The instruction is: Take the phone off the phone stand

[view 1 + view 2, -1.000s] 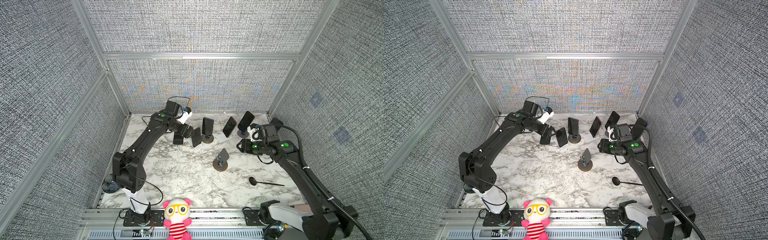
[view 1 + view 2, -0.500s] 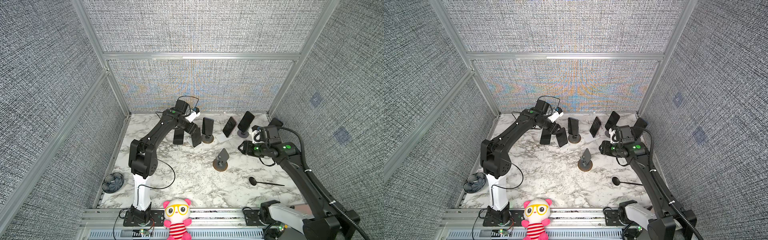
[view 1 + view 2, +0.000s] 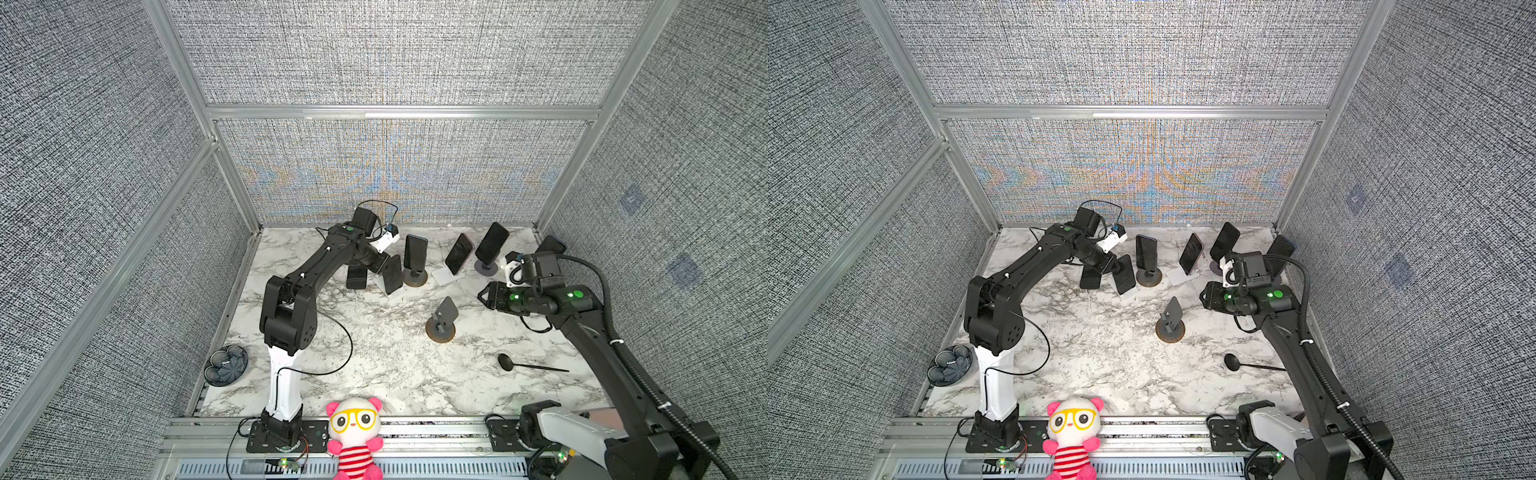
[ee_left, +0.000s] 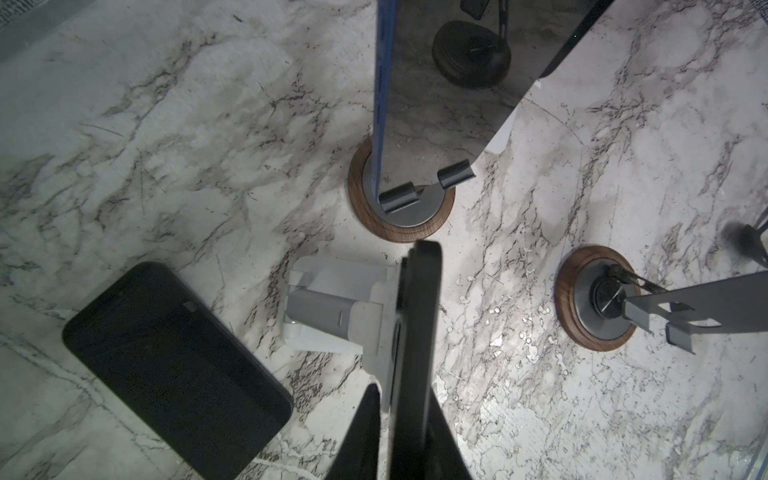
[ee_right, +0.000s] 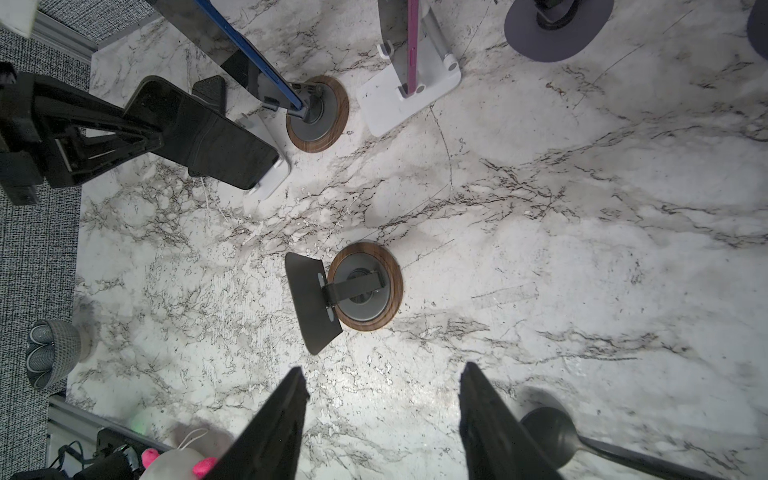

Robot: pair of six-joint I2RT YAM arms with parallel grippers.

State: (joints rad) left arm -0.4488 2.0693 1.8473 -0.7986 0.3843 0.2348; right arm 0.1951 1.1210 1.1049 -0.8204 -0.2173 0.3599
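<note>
- The phone [image 4: 417, 332] is seen edge-on in the left wrist view, propped on the white stand [image 4: 328, 307] at the back left of the marble table [image 3: 374, 374].
- The left gripper [image 4: 405, 397] is closed on the phone's upper part, with one finger pressed against each face.
- In the right wrist view, the phone's lower end is seated at the white stand's lip.
- The right gripper [image 5: 384, 372] is held about half open with nothing between its fingers, above bare marble near the empty round-based stand [image 5: 365, 291].
- A second black phone [image 4: 174, 370] is laid flat on the table just beside the white stand.
- A black spoon [image 5: 548, 432] is laid on the table by the right gripper.
</note>
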